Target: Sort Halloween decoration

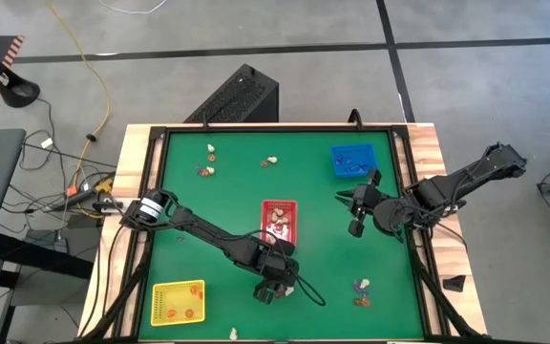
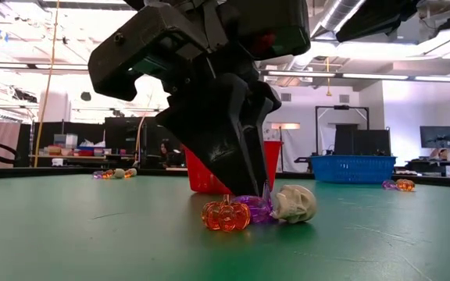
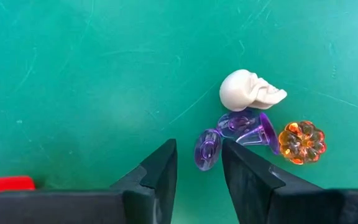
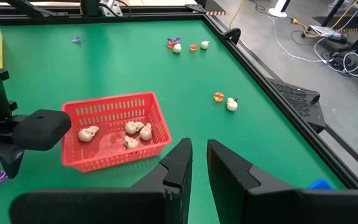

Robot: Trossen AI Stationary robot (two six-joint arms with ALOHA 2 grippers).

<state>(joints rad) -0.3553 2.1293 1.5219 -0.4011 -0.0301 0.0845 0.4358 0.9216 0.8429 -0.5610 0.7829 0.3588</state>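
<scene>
Purple plastic trinkets (image 3: 235,134) lie at the fingertips of the left gripper (image 3: 199,163), low in the centre of the high view, just below the red tray (image 1: 280,220). Its dark fingers (image 3: 160,171) stand a little apart, with one purple piece at the gap between their tips; whether they actually pinch it I cannot tell. Touching the purple pieces are a cream skull (image 3: 250,90) and an orange pumpkin (image 3: 301,142), crowded close together beside the tips. The red tray holds several cream skulls (image 4: 132,132). The right gripper (image 4: 199,155) hovers at the right of the table below the blue tray (image 1: 353,161), fingers nearly together and holding nothing. More trinkets lie scattered near the table's upper left (image 1: 208,161) and lower right (image 1: 362,292). A yellow tray (image 1: 179,302) sits at lower left.
</scene>
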